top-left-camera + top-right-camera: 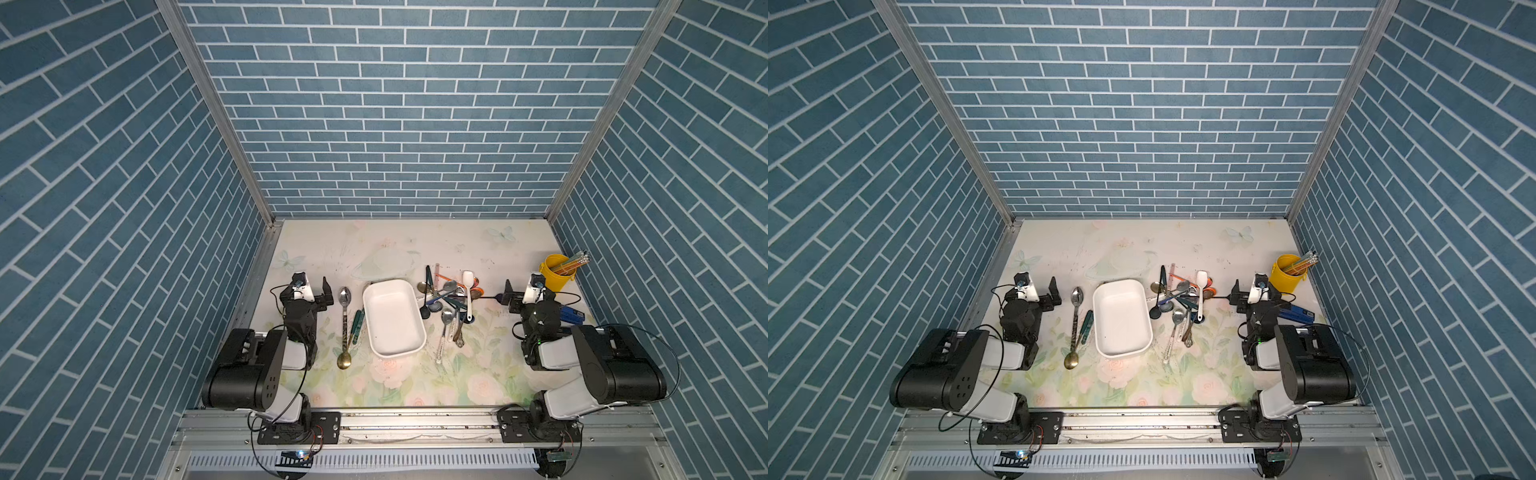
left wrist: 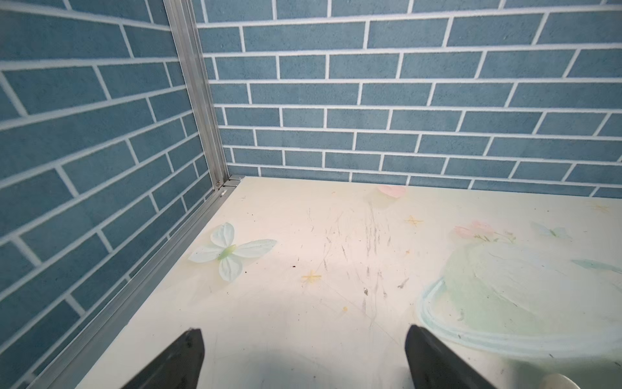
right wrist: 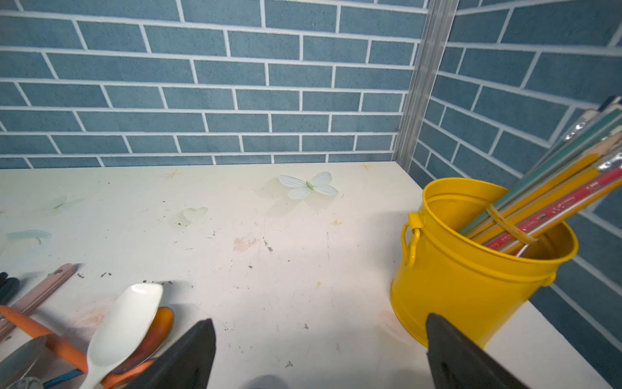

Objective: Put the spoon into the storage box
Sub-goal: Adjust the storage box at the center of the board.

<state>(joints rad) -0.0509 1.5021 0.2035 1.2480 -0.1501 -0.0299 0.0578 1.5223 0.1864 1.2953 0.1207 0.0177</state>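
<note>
The white storage box (image 1: 376, 328) (image 1: 1104, 328) sits mid-table with nothing in it. Left of it lie a long silver spoon (image 1: 345, 297), a gold-bowled spoon (image 1: 343, 360) and a green-handled one (image 1: 357, 326). Right of it is a heap of several spoons (image 1: 446, 301) (image 1: 1179, 299), with a white spoon (image 1: 468, 282) (image 3: 124, 323) on top. My left gripper (image 1: 308, 287) (image 2: 304, 335) hovers open left of the silver spoon, holding nothing. On the far side of the heap, my right gripper (image 1: 528, 289) (image 3: 319, 323) is also open, with only bare table between its fingers.
A yellow cup (image 1: 557, 274) (image 3: 471, 269) of banded pencils stands at the back right, close to my right gripper's outer finger. A blue object (image 1: 574, 316) lies beside the right arm. Blue brick walls close in the table on three sides.
</note>
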